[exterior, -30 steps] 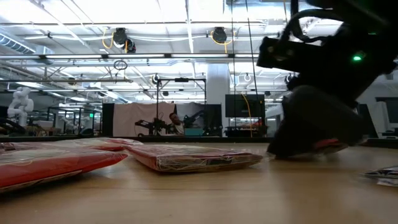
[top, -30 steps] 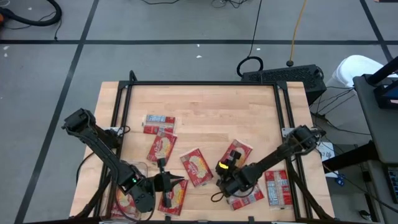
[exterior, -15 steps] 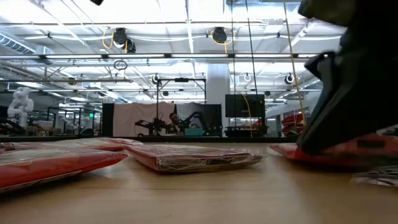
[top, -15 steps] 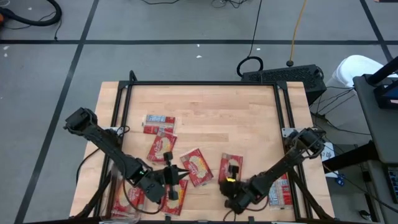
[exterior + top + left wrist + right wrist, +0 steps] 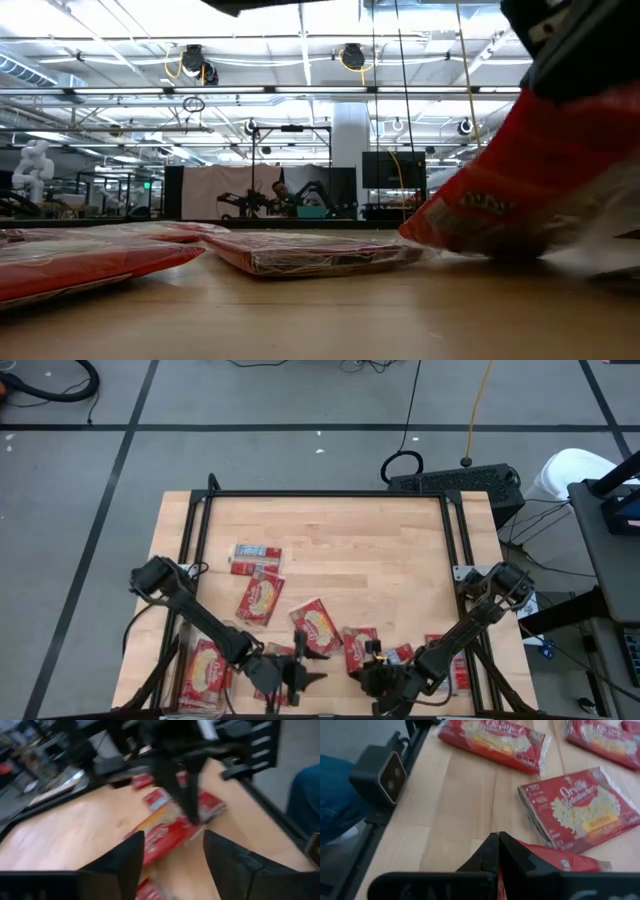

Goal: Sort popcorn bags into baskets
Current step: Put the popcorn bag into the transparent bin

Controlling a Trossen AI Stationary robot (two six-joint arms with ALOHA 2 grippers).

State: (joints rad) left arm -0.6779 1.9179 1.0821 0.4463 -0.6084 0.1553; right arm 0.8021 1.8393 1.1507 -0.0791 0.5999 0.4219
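Note:
Several red popcorn bags lie flat on the wooden table, among them one at the middle and one farther left. Another lies in the see-through basket at the near left. My right gripper is shut on one red bag near the front edge. My left gripper stands open just left of it, its fingers wide apart and pointing at that bag. A further bag lies partly under the left arm. My right gripper pinches the red bag between its two shut fingers at one edge. The fingers come from above, slanting down. The bag hangs tilted below them, its held end raised. Whether its low end rests on the table I cannot tell.
Two more bags lie at the far left and by the right arm. A black frame runs round the table's edges. The far half of the table is bare wood except at the left.
My right gripper has drawn its bag toward the near edge and a little left, raising the held end so that the bag now tilts. My left gripper has moved toward the right and near edges, sunk, rolled, and opened. The bag under it stays on the table.

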